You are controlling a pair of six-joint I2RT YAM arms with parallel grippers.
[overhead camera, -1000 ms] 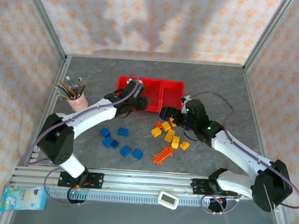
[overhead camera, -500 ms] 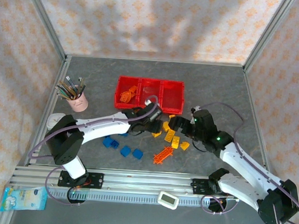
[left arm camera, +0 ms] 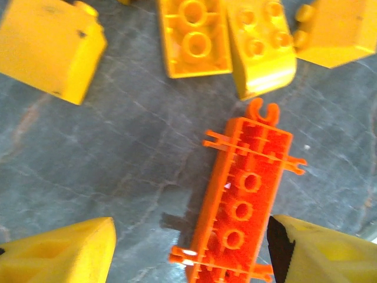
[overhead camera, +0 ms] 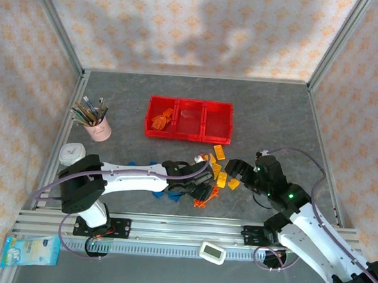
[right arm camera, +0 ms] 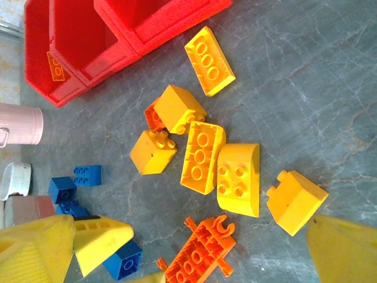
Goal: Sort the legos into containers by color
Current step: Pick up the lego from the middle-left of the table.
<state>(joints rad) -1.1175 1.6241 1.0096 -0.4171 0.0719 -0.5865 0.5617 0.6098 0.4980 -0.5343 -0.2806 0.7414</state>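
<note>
Lattice lego (left arm camera: 242,200) | orange | left pincer (left arm camera: 191,256) spread, straddling it

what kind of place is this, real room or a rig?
Probably a robot test cell dressed as a room, not a real home: wallpapered panels set in an aluminium frame box in a grey table, and an extrusion rail runs along its near edge.
</note>
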